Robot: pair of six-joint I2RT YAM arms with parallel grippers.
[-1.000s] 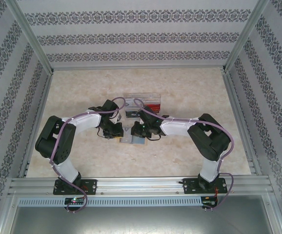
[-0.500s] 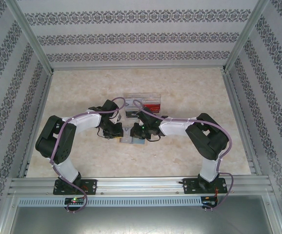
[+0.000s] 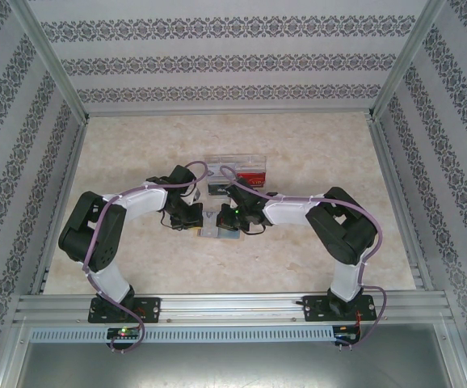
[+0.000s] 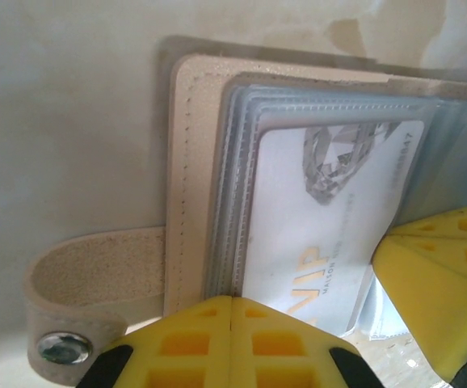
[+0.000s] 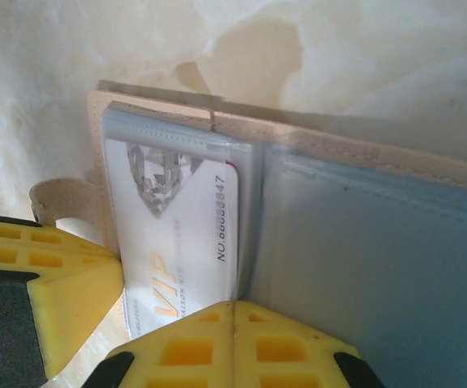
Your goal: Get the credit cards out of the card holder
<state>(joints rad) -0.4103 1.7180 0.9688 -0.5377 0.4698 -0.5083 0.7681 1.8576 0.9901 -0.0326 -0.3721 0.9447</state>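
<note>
**Holder open between the arms, tray behind**

The holder (image 3: 218,230) lies open on the worktop (image 3: 314,145), midway between the two arms. The tray (image 3: 235,164) sits just behind it. A card (image 4: 322,218) lies in a sleeve in the holder's left half. The left fingers (image 4: 185,347) sit at that card's left edge. The right fingers (image 5: 177,347) sit at the card's right edge by the fold. A strap (image 4: 64,275) sticks out from the holder's left edge.

"VIP" in gold on white card (image 5: 181,234)
</note>
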